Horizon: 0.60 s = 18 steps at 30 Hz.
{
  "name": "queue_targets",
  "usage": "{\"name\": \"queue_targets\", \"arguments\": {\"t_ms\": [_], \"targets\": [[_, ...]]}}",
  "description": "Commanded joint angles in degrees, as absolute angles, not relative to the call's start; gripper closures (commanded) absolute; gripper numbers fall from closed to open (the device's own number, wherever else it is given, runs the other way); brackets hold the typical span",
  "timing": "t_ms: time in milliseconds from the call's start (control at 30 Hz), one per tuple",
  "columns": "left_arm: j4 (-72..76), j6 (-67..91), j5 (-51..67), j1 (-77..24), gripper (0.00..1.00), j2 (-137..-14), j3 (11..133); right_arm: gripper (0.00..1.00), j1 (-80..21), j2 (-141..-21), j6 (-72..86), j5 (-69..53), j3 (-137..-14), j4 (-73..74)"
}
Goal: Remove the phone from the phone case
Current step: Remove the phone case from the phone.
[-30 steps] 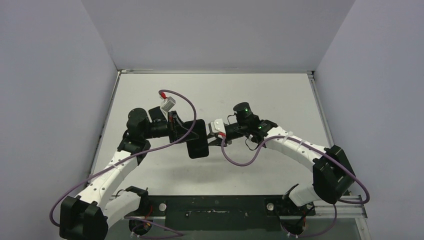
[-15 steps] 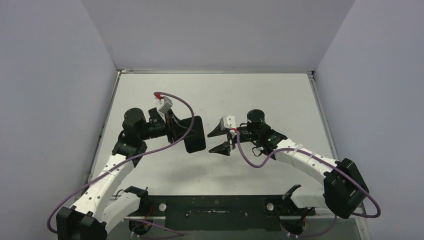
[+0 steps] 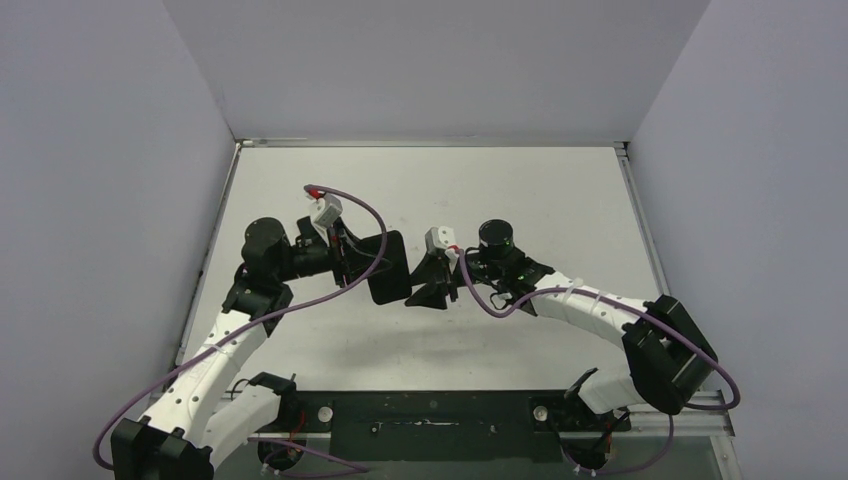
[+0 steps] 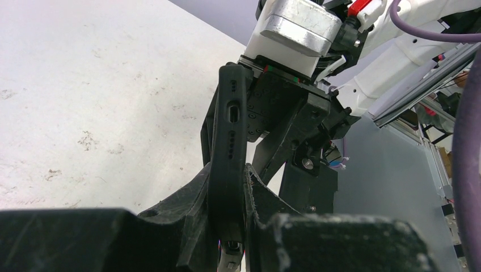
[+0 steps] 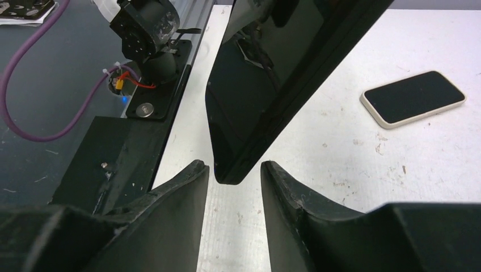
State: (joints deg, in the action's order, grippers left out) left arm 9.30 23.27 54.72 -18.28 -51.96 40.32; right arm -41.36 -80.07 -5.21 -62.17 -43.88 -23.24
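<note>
Phone case (image 4: 227,141), black, is clamped by the left gripper (image 4: 227,187), whose two fingers (image 4: 187,198) press on its front and back, so that in the left wrist view it stands edge-on, charging port and speaker holes facing the camera. The phone (image 5: 266,73) sits inside it, its glossy dark screen reflecting the arm hardware, and the pair is held in the air above the middle of the table (image 3: 520,190), tilted rather than flat. Just beyond the case's far end in that view is the right arm's silver and white wrist block (image 4: 295,28). From the right wrist camera, the right gripper (image 5: 233,170) has its fingers (image 5: 176,192) spread apart, and the lower corner of the cased phone dips into the gap between them; a sliver of table shows on each side, so neither pad appears to touch it. Farther off on the tabletop lies a second phone (image 5: 413,98), dark-screened with a pale rim, flat and well apart from both grippers. In the overhead view the two arms meet from opposite sides, and a purple cable (image 3: 370,210) loops over the left wrist.
</note>
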Motion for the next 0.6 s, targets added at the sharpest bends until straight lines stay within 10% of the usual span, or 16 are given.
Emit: {"name": "queue_targets", "arguments": {"t_ms": [0,233,467,567], "targets": [[14.48,23.46,56.16,-18.11,1.0,-50.36,41.05,0.62,-41.75,-80.6,-4.17,-65.31,-47.06,-27.55],[13.1,22.63,55.99,-18.11,1.0,-50.08,40.8,0.65,-41.84,-80.76,-5.18,-66.52,-47.6,-26.67],[12.21,23.72,55.73,-18.11,1.0,-50.34,41.3,1.0,-41.84,-81.96,-15.51,-67.17,-51.73,-14.48],[10.9,24.75,55.72,-18.11,1.0,-51.22,41.64,1.0,-41.84,-82.18,-21.74,-66.98,-52.82,-11.06]]}}
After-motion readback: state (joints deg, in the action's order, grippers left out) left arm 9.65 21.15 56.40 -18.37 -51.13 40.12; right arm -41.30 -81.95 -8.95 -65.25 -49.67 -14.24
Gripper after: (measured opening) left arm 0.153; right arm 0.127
